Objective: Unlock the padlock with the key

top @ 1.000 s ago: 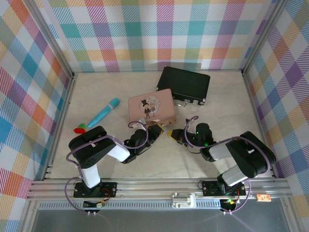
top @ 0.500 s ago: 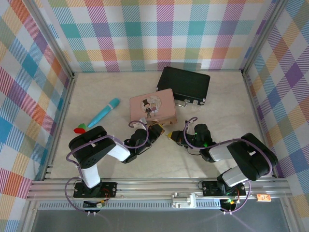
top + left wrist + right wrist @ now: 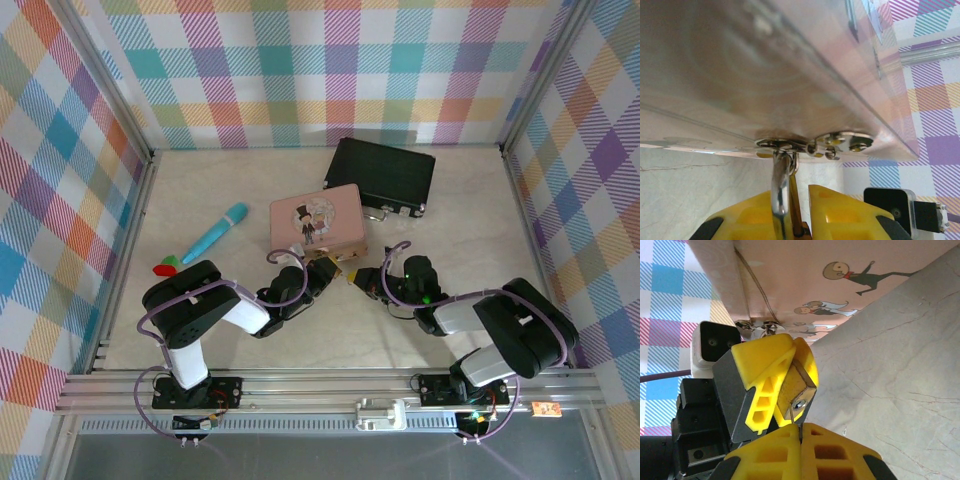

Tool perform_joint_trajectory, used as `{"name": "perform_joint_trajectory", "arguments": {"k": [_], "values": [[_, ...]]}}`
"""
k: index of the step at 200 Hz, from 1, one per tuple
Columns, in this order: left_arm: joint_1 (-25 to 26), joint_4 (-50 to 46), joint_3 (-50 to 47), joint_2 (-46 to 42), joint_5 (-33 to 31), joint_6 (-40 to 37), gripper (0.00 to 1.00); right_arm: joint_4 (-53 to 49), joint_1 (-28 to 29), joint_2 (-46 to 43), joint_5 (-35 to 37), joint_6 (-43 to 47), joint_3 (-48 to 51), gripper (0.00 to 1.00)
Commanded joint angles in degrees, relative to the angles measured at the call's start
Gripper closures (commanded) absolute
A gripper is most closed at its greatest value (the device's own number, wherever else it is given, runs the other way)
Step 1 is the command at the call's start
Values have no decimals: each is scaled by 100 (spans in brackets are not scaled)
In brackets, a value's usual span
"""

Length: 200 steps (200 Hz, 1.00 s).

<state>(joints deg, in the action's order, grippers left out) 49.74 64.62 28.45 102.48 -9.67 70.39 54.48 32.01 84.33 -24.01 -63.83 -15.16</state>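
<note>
The padlock (image 3: 796, 387) hangs at the near side of the pink tin (image 3: 805, 270), around the middle of the tabletop (image 3: 480, 240). Its brass body is pinched between the yellow fingers of my left end effector (image 3: 791, 372). On the left wrist view the silver shackle (image 3: 780, 185) runs up into the tin's metal hasp (image 3: 790, 145), so the lock looks tethered there and leaves me little slack. The key (image 3: 792, 415) is a thin grey sliver sticking out of my right end effector (image 3: 800, 437), whose fingers are pressed together on its head. Its tip meets the keyhole face of the body, but I cannot tell how deep it sits.

I judge the step in hand to be seating the key and turning it. To do it well, I would hold the left side rigid and line the right wrist's roll axis up with the key shaft. Then I would push gently along that line only, until it stops. Any sideways load on so thin a blade could bend it or lever it out of the pinch. Next I would roll the right wrist slowly, watching for the body to drop away from the shackle. If the key slips in the fingers instead of turning, I would back off and regrip, not force it. The tin looks light and could slide if I drag the lock towards the near edge.
</note>
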Motion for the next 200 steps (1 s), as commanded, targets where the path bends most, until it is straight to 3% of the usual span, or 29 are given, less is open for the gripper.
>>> {"name": "perform_joint_trajectory", "arguments": {"k": [1, 110, 200], "values": [[-1, 687, 154, -128, 107, 43, 100, 221, 60, 119, 39, -6, -72, 100], [3, 815, 152, -31, 79, 72, 100, -809, 254, -620, 526, 155, 91, 100], [41, 822, 195, 16, 110, 93, 100, -596, 284, -687, 573, 99, 92, 100]]}}
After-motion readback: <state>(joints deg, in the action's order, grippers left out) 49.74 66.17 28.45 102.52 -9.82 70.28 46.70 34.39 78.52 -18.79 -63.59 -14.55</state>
